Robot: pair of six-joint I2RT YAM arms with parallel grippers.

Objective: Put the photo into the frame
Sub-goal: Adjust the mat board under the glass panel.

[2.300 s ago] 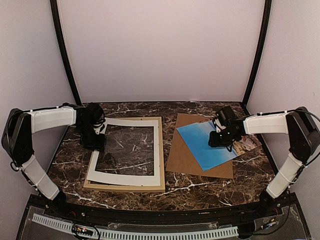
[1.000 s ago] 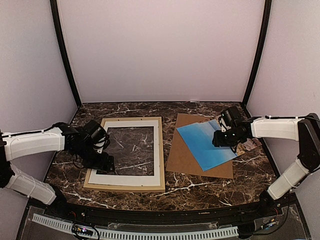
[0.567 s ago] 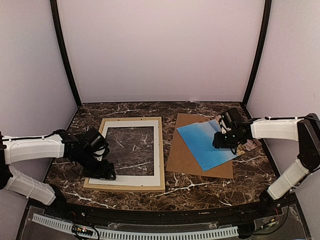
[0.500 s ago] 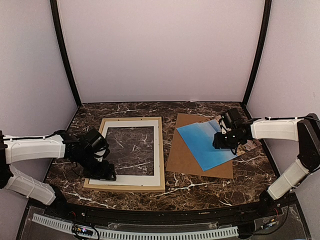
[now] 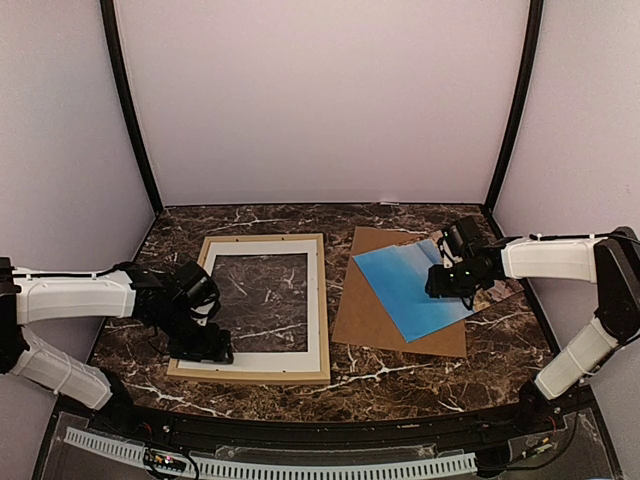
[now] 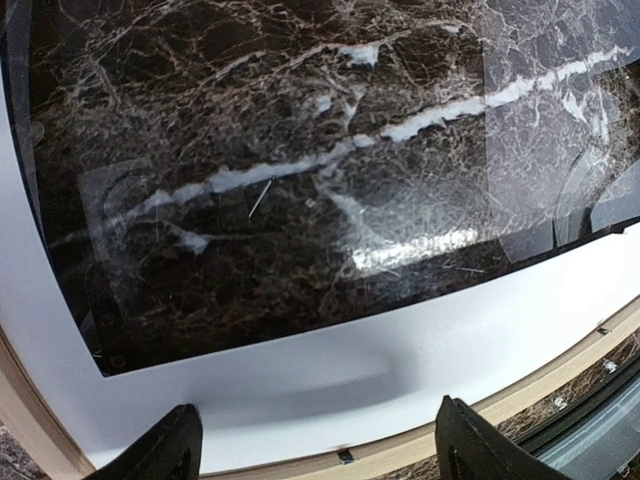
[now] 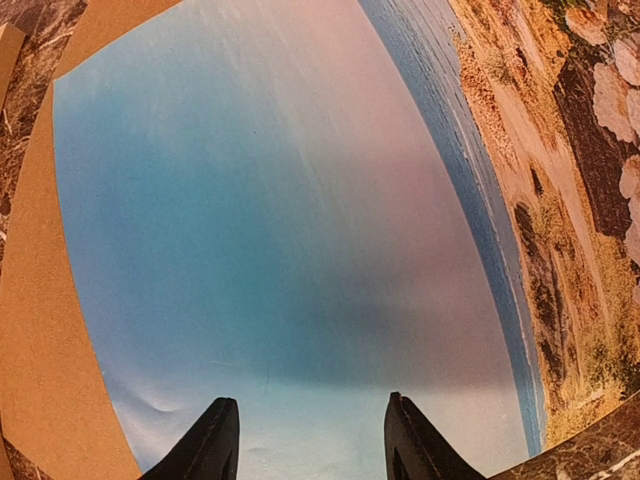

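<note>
Top external view shows the frame [image 5: 265,376] lying flat on the left half of the dark marble table [image 5: 420,375], with a white mat [image 5: 260,245] inside it and the table surface showing through the mat's window. To its right lies a brown backing board [image 5: 370,320], and the photo [image 5: 493,290] lies on that board, turned at an angle, well apart from the frame, its rocky beach end hanging past the board's right edge

The left end effector [image 5: 205,345] sits low at the frame's near left corner. In the left wrist view its fingers [image 6: 180,445] stand wide apart over the mat's near border [image 6: 300,385], just inside the wooden rail [image 6: 520,400], and nothing is between them

The right end effector [image 5: 447,285] hangs over the photo. In the right wrist view its fingers [image 7: 215,440] are about half spread above the blue sky part of the print [image 7: 480,200], gripping nothing; whether the tips touch the paper cannot be told. The board [image 7: 40,300] shows along the left side there
</note>
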